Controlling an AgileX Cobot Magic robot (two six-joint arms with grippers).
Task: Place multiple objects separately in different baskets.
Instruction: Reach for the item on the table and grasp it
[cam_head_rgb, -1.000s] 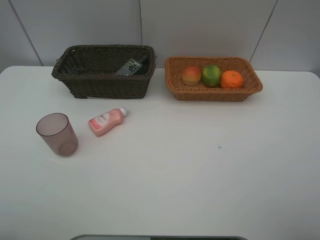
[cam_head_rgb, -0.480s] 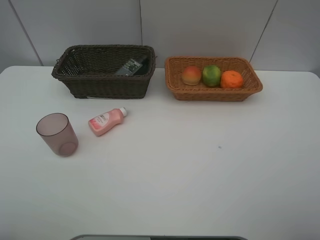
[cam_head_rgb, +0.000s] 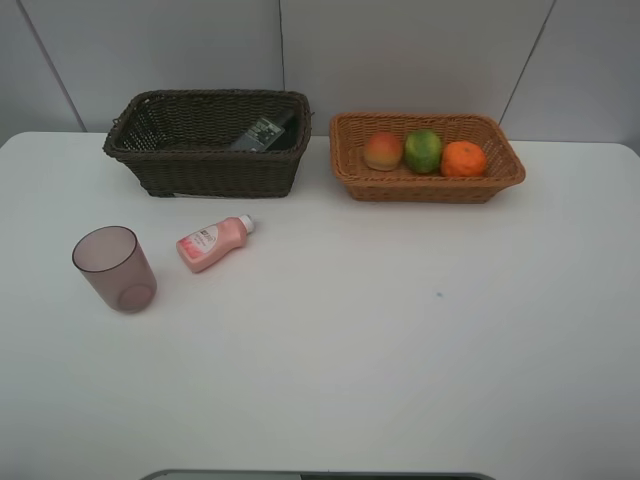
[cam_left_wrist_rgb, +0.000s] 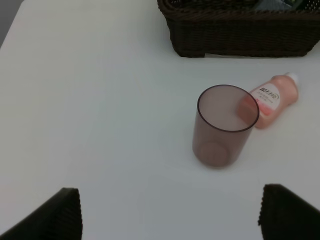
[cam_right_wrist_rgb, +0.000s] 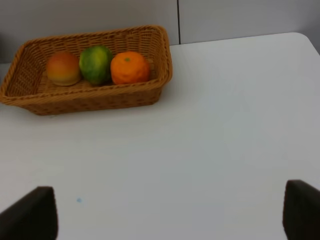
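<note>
The bench (cam_head_rgb: 400, 350) is plain white. The dark brown basket (cam_head_rgb: 205, 172) and the orange-tan basket (cam_head_rgb: 430, 187) share a woven wicker pattern. The peach (cam_head_rgb: 383, 151) is red over yellow, beside the green fruit (cam_head_rgb: 423, 151) and the bright orange (cam_head_rgb: 463, 159) — then a dark green bottle (cam_head_rgb: 262, 133), a pink bottle (cam_head_rgb: 212, 243) with a white cap, and a translucent mauve cup (cam_head_rgb: 115, 270).

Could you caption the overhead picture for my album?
Three fruits in the tan basket, a dark bottle in the brown basket, a pink bottle and cup on the table.

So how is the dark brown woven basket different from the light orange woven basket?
The dark brown woven basket looks deeper; the light orange-tan woven basket looks shallower. The dark brown basket holds one dark green bottle; the orange-tan basket holds three round fruits. Both are rectangular wicker.
</note>
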